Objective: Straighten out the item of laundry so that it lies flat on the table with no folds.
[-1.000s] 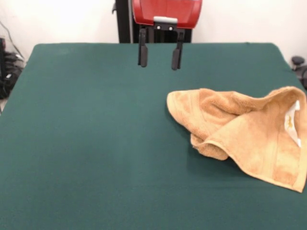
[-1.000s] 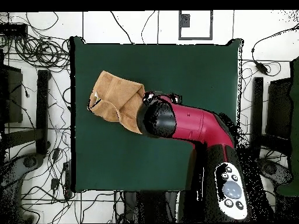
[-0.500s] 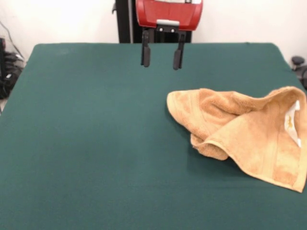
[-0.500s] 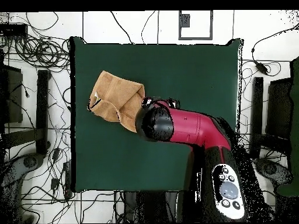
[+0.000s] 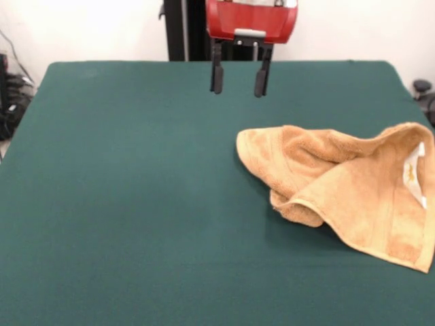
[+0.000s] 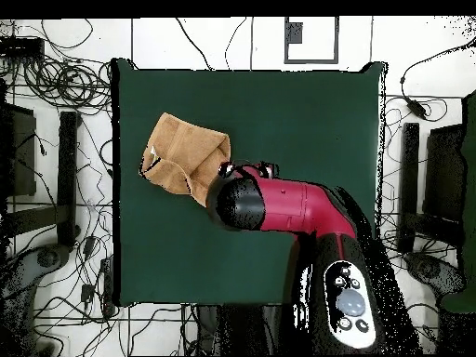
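Note:
The tan-orange terry towel [image 5: 343, 193] lies crumpled and folded over itself at the right of the dark green table [image 5: 129, 204], its white label [image 5: 413, 173] showing at the right edge. In the overhead view the towel [image 6: 184, 156] sits at the table's upper left. My gripper [image 5: 238, 80] hangs open and empty above the middle of the table, up and to the left of the towel, not touching it. In the overhead view the red arm [image 6: 279, 204] covers the gripper and overlaps the towel's lower right corner.
The table [image 6: 279, 112] has its edges close to the towel on the label side. Cables and black stands [image 6: 65, 167] lie on the floor around the table. The black pedestal [image 5: 180, 30] stands behind the far edge.
The gripper has moved to the right in the front view and come down slightly, staying open. The towel has not moved.

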Robot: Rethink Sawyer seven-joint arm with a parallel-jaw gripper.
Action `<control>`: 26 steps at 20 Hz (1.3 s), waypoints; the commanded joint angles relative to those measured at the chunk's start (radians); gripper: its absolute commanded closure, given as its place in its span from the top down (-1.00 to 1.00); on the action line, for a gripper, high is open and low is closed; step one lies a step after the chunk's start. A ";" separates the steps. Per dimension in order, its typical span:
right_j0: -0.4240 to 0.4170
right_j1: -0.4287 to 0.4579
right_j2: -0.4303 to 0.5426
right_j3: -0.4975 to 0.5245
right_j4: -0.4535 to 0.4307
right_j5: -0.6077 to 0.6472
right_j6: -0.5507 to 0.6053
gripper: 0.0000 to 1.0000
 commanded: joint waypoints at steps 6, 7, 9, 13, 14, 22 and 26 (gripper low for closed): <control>0.053 -0.083 0.076 0.170 -0.036 0.136 0.007 1.00; 0.052 -0.087 0.077 0.174 -0.036 0.141 0.002 1.00; 0.051 -0.092 0.076 0.181 -0.038 0.154 -0.004 1.00; 0.052 -0.103 0.069 0.206 -0.039 0.162 0.000 1.00; 0.050 -0.107 0.069 0.213 -0.039 0.162 -0.001 1.00; 0.036 -0.121 0.075 0.256 -0.046 0.136 -0.002 1.00; 0.039 -0.103 0.069 0.250 -0.057 0.115 0.008 1.00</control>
